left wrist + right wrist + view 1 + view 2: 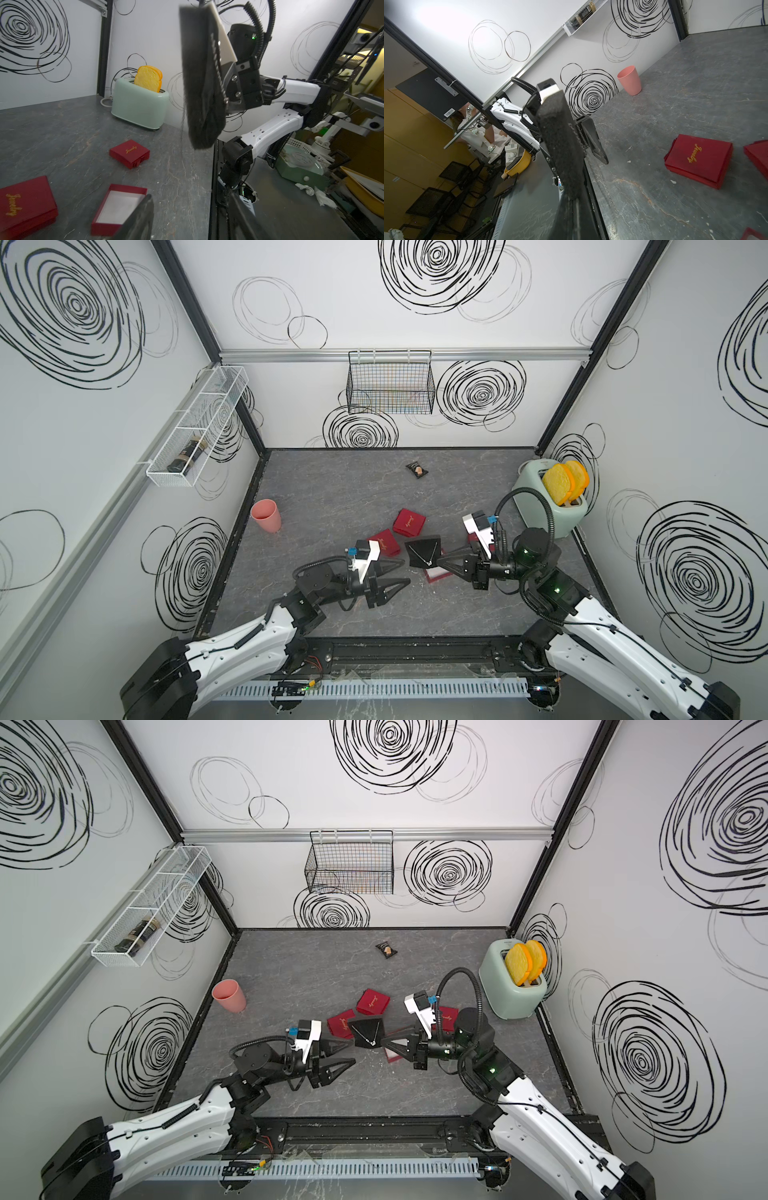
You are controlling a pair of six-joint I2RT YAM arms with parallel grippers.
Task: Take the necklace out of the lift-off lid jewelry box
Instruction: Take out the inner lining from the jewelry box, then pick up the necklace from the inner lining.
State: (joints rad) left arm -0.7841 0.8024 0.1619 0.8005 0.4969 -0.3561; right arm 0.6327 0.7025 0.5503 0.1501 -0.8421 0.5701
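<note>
Right gripper (441, 562) pinched shut on the pad (424, 549) bearing the necklace (430, 557).
Left gripper (406, 571) spread wide, empty, just beside the pad; box (435, 574) under the pad.

The tabletop (332, 497) is veined grey; the walls (353, 302) are scribbled with black spirals on white. The jewelry boxes (408, 522) are coloured red and lettered in gold. The necklace (432, 553) is seen pale silver on a black foam pad (422, 551). The cup (266, 515) is coloured pink, the toaster (552, 512) mint, 2 toast slices (559, 483) yellow.
</note>
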